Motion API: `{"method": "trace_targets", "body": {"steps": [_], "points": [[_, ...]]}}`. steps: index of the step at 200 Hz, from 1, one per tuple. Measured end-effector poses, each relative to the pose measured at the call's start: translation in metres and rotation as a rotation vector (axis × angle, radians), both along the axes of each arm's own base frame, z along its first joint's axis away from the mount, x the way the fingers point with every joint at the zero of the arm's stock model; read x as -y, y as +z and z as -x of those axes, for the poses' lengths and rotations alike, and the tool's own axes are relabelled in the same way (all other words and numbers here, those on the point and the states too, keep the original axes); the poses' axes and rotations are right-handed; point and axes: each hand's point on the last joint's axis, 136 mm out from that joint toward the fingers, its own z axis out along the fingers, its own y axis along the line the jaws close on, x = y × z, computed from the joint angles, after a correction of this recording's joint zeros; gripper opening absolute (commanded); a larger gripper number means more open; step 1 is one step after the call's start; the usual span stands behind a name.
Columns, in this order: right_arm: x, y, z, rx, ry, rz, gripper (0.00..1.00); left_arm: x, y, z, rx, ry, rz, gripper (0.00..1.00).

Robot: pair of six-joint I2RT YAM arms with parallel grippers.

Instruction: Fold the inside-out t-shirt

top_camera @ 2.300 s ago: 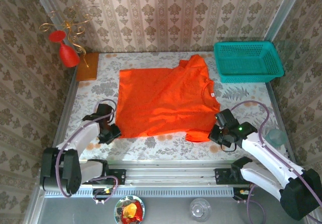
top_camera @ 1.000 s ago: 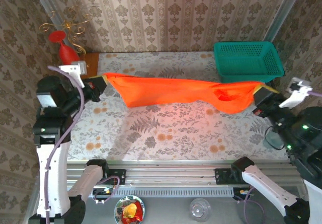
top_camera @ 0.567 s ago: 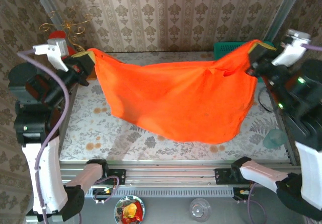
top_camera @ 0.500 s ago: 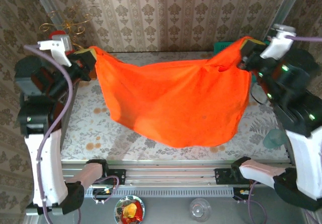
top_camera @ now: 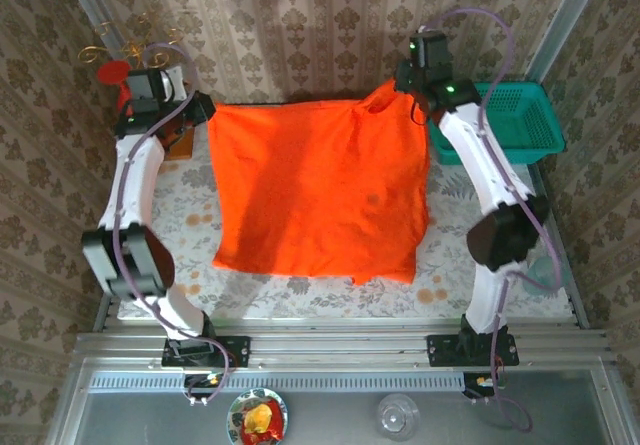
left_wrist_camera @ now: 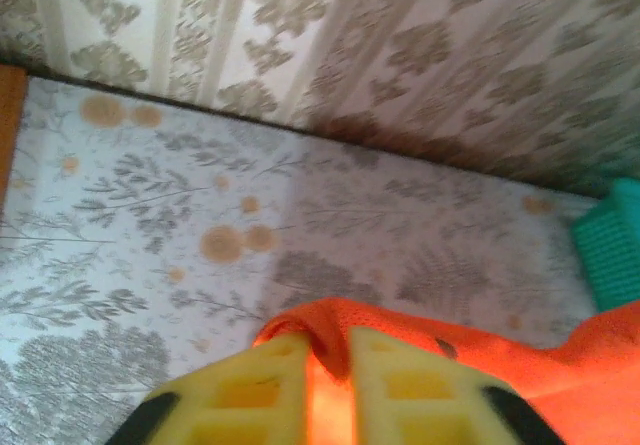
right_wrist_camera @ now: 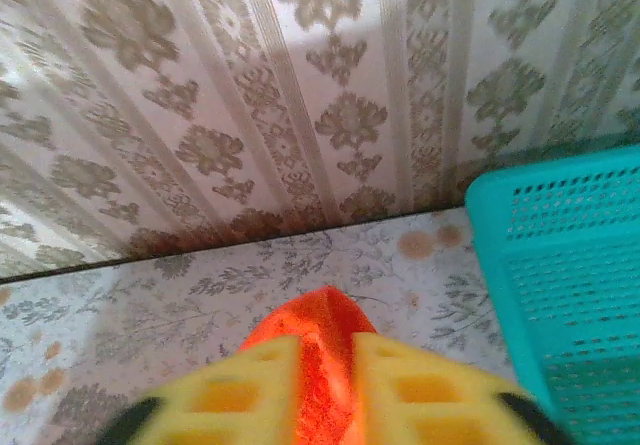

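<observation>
Orange soft cloth, the t-shirt [top_camera: 320,190] spreads roughly square over the flower-printed table [top_camera: 455,265]; left gripper [left_wrist_camera: 328,353] and right gripper [right_wrist_camera: 325,353] each pinch a far corner.

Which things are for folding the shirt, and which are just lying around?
For the job: orange t-shirt, left hand, right hand, both pinching its far corners.
Just lying around: teal basket, red ornament, wooden block.

Matt orange cloth t-shirt [top_camera: 320,190]; perforated teal plastic basket [top_camera: 537,147]; smooth yellow plastic fingers [left_wrist_camera: 252,390]
</observation>
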Motion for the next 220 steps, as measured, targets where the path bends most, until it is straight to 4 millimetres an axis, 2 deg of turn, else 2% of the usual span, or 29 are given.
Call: {"method": "trace_targets", "body": {"steps": [15, 30, 40, 55, 83, 101, 123, 142, 158, 181, 199, 220], "points": [[-0.003, -0.023, -0.018, -0.056, -0.004, -0.008, 0.55, -0.005, -0.031, -0.022, -0.067, 0.011, -0.015, 0.43], [-0.007, -0.037, -0.021, -0.109, 0.008, -0.019, 0.56, -0.007, -0.052, -0.029, -0.117, 0.015, -0.027, 0.46], [-0.01, -0.045, -0.016, -0.148, 0.023, -0.029, 0.56, -0.006, -0.058, -0.026, -0.138, 0.013, -0.032, 0.46], [-0.017, -0.048, -0.008, -0.176, 0.054, -0.051, 0.56, -0.001, -0.056, -0.018, -0.136, 0.003, -0.03, 0.46], [-0.031, -0.069, 0.021, -0.266, 0.121, -0.116, 0.56, 0.021, -0.053, 0.018, -0.143, -0.046, -0.018, 0.45], [-0.041, -0.096, 0.044, -0.349, 0.158, -0.173, 0.57, 0.044, -0.066, 0.049, -0.174, -0.099, -0.016, 0.44], [-0.051, -0.136, 0.061, -0.447, 0.181, -0.239, 0.58, 0.075, -0.108, 0.091, -0.272, -0.167, -0.01, 0.43], [-0.06, -0.169, 0.069, -0.523, 0.189, -0.294, 0.6, 0.085, -0.155, 0.121, -0.39, -0.184, -0.008, 0.42], [-0.068, -0.184, 0.063, -0.541, 0.196, -0.34, 0.61, 0.083, -0.19, 0.144, -0.484, -0.173, -0.013, 0.41], [-0.08, -0.206, 0.044, -0.541, 0.195, -0.407, 0.63, 0.079, -0.22, 0.168, -0.565, -0.153, -0.016, 0.42], [-0.088, -0.224, 0.025, -0.534, 0.177, -0.46, 0.67, 0.077, -0.229, 0.181, -0.586, -0.144, -0.017, 0.42], [-0.097, -0.239, -0.002, -0.516, 0.158, -0.51, 0.72, 0.079, -0.225, 0.188, -0.57, -0.145, -0.02, 0.42]]}}
